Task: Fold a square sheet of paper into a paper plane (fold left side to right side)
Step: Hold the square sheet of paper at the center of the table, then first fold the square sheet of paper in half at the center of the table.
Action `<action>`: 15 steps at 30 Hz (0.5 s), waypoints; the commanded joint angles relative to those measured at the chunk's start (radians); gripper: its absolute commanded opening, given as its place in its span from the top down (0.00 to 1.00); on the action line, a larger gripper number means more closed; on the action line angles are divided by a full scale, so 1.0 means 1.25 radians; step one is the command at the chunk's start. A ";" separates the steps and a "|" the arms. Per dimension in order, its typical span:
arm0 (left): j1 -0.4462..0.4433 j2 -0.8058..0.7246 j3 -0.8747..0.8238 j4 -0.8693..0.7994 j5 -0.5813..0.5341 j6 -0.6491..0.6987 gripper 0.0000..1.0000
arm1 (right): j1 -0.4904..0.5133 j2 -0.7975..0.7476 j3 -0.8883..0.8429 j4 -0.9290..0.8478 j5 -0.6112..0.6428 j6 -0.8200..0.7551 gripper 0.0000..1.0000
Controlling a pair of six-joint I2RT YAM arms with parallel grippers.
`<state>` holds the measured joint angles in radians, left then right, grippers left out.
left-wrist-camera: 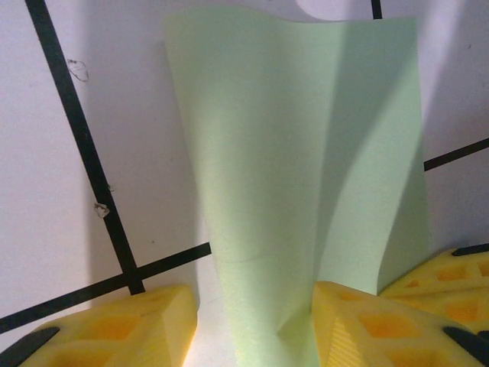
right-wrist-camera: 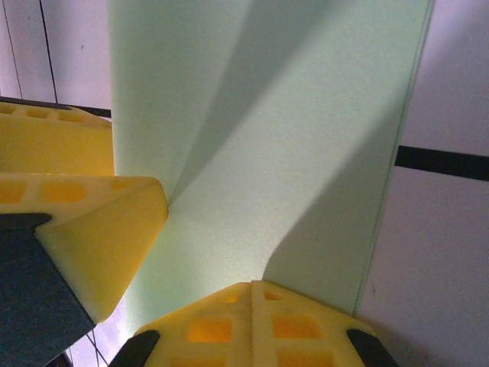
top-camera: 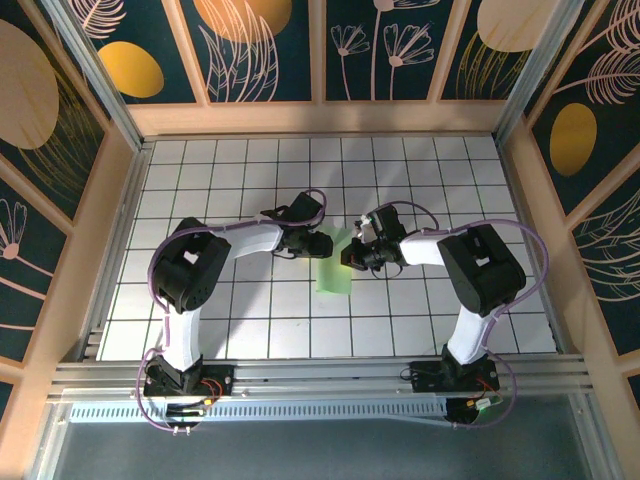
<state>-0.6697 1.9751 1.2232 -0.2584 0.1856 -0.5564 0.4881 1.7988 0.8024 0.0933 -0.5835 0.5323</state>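
Observation:
The square sheet of paper [top-camera: 333, 275] is light green and lies folded into a narrow strip on the white grid table, between the two grippers. My left gripper [top-camera: 322, 244] is at its upper left edge. In the left wrist view the paper [left-wrist-camera: 290, 153] curls up between the gripper's [left-wrist-camera: 256, 306] parted yellow fingers, touching the right one; the jaws stand open. My right gripper [top-camera: 356, 258] sits on the strip's upper right. Its fingers [right-wrist-camera: 252, 287] are shut together, tips against the paper [right-wrist-camera: 290, 138]. A paper plane is out of view.
The grid table [top-camera: 230, 170] is ringed by a wooden frame [top-camera: 320, 118] with patterned walls. An aluminium rail [top-camera: 320, 375] carries both arm bases at the near edge. The grippers are close: the left one's finger [right-wrist-camera: 99, 229] shows in the right wrist view.

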 commanded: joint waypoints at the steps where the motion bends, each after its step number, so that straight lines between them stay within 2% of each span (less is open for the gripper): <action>1: 0.023 0.020 -0.029 -0.017 -0.070 0.010 0.48 | -0.003 0.044 -0.027 -0.046 0.038 -0.021 1.00; 6: 0.058 -0.059 -0.033 -0.013 -0.061 0.013 0.41 | -0.007 0.048 -0.030 -0.057 0.046 -0.029 1.00; 10: 0.065 -0.128 -0.084 0.056 -0.037 0.023 0.39 | -0.008 0.051 -0.031 -0.057 0.047 -0.033 1.00; 12: 0.065 -0.152 -0.114 0.093 -0.021 0.013 0.42 | -0.009 0.051 -0.035 -0.056 0.046 -0.032 1.00; 15: 0.066 -0.184 -0.165 0.163 0.023 0.004 0.58 | -0.009 0.051 -0.039 -0.053 0.047 -0.032 1.00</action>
<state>-0.5819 1.7844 1.0634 -0.1589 0.1612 -0.5529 0.4801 1.8038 0.7975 0.1024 -0.6014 0.5213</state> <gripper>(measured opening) 0.461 0.054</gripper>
